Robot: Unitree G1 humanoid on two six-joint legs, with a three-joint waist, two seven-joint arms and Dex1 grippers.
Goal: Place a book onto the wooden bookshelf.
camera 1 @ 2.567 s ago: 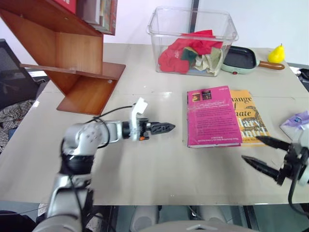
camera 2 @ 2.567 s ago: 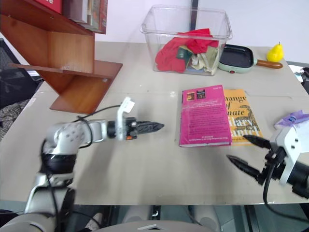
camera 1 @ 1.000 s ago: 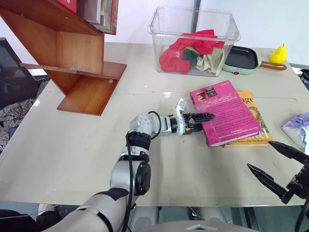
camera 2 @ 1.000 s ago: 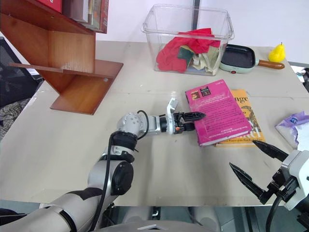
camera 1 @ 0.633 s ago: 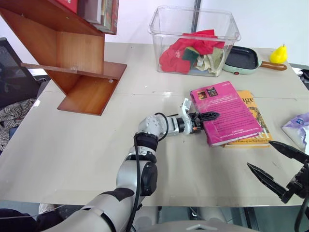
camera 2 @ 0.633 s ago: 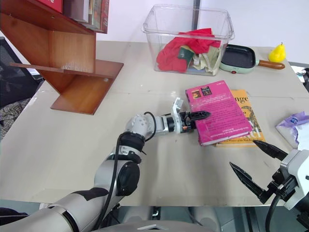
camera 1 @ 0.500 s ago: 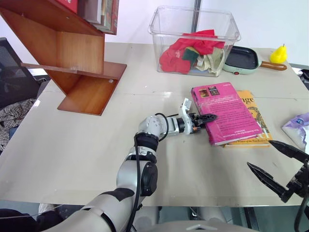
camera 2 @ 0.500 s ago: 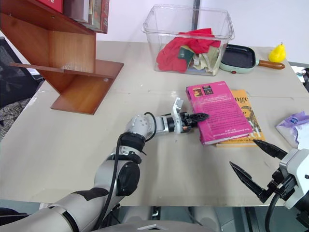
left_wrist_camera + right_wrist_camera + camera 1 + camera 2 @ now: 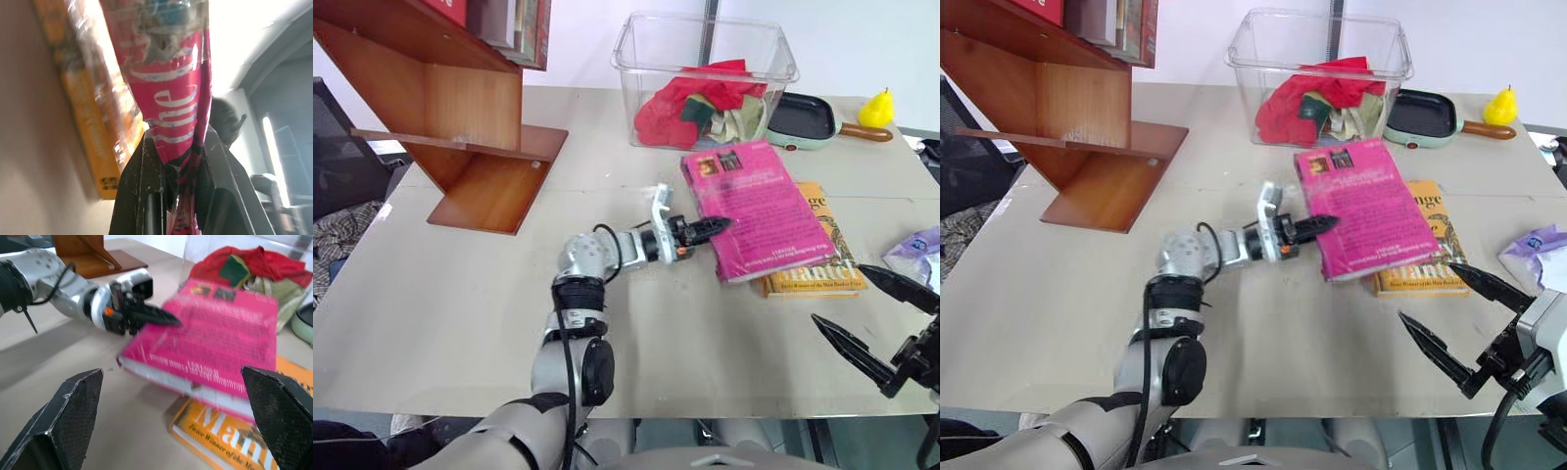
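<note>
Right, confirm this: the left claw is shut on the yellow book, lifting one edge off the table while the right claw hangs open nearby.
One thing is wrong: the left claw is shut on the pink book, not the yellow book, which lies flat on the table underneath. The left eye view shows it, and the left wrist view shows pink cover between the fingers. The right claw does hang open nearby.

The book is magenta-pink with white text and small photo panels; beneath it lies a yellow-orange book with black lettering. The wooden bookshelf is reddish-brown.
</note>
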